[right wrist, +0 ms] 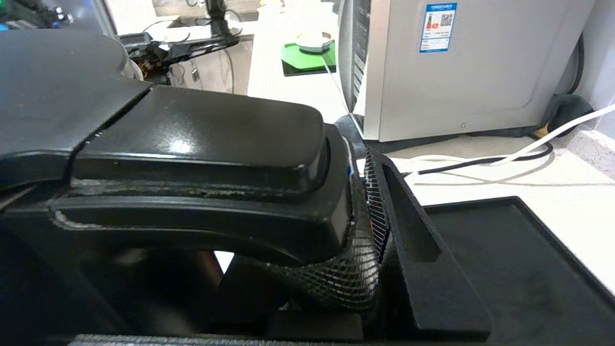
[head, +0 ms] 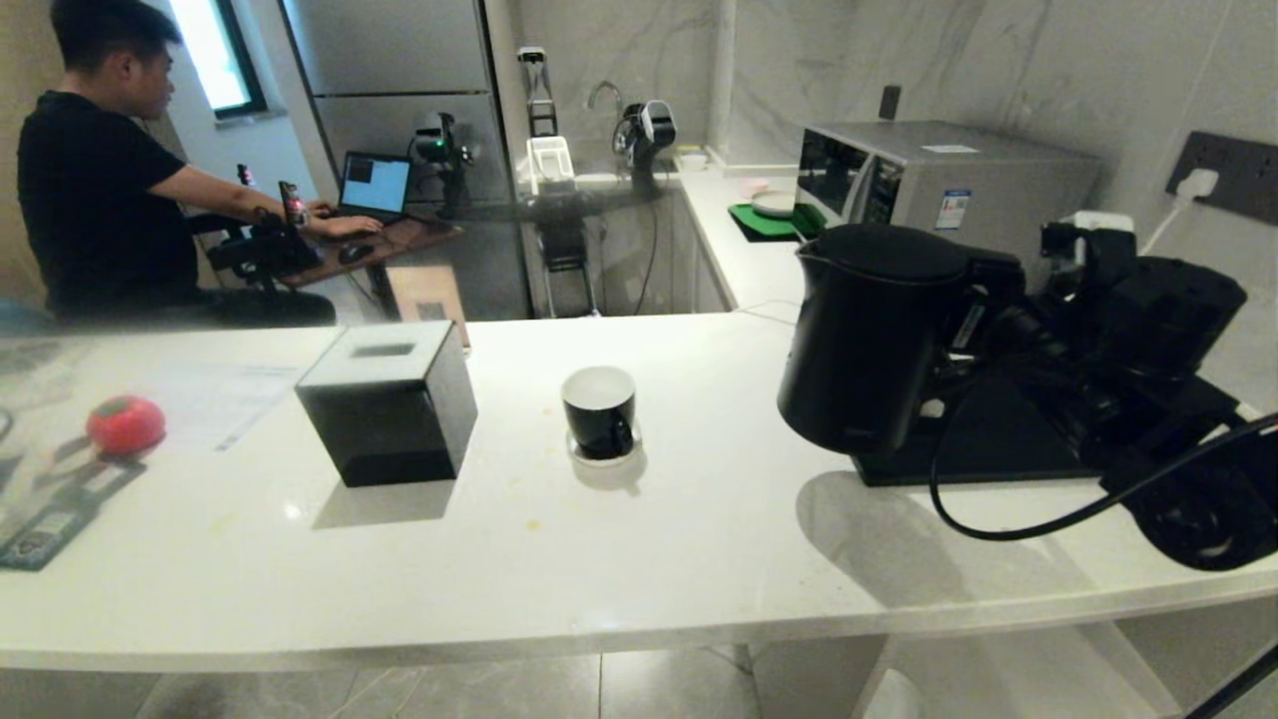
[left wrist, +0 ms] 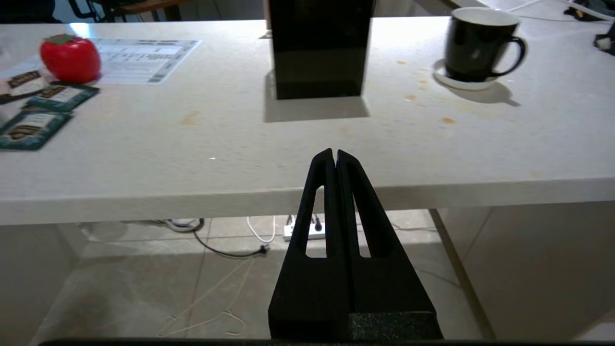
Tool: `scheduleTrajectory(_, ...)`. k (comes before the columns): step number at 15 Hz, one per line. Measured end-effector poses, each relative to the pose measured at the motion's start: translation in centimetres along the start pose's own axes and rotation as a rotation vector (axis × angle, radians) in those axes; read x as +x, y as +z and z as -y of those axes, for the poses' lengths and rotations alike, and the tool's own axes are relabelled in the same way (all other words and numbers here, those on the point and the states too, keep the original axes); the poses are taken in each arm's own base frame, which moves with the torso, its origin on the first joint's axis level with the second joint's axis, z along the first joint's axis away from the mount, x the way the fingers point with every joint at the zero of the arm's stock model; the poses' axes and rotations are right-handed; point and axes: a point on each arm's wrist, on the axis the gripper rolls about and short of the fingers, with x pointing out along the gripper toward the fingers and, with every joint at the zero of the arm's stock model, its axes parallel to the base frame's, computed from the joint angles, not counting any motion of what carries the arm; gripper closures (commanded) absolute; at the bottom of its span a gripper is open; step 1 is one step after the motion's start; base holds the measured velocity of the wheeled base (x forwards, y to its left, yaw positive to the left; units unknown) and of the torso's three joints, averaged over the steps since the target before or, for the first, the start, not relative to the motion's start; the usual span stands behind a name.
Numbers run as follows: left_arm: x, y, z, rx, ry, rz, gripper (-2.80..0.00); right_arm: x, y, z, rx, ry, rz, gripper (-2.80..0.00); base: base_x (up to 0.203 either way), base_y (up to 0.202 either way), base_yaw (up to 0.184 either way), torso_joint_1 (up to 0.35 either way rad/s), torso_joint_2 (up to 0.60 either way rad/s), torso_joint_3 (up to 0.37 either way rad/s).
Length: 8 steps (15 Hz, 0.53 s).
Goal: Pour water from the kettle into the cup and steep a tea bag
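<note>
While the right hand (head: 983, 300) grips the kettle (head: 867, 335) by its loop handle, the kettle hangs tilted just above its black base tray (head: 998, 444), well right of the cup (head: 599, 409) on its saucer (head: 603, 451) on the table (head: 639, 539). The left hand (left wrist: 335, 154) waits pressed shut below the table edge. Wrapped tea bags lie at the left end of the table. Since the grip sits far from the heavy body, the kettle could swing or slip, and the small cup leaves little margin, so water may spill onto the table near the tissue box (head: 389, 404).
</note>
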Motion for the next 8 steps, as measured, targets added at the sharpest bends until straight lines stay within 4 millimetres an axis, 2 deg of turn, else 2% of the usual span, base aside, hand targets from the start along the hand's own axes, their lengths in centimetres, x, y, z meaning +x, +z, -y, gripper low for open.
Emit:
scheduleTrajectory(6, 0.00, 0.00, 0.00, 0.000, 0.000, 0.000, 0.00, -0.01, -0.02, -0.04, 0.000, 0.001, -0.001, 0.00, 0.000, 0.196, -0.001, 0.002, 0.00, 0.002)
scheduleTrajectory(8, 0.00, 0.00, 0.00, 0.001, 0.000, 0.000, 0.00, -0.03, -0.05, -0.05, -0.001, 0.002, -0.002, 0.00, 0.000, 0.107, -0.003, 0.002, 0.00, 0.006)
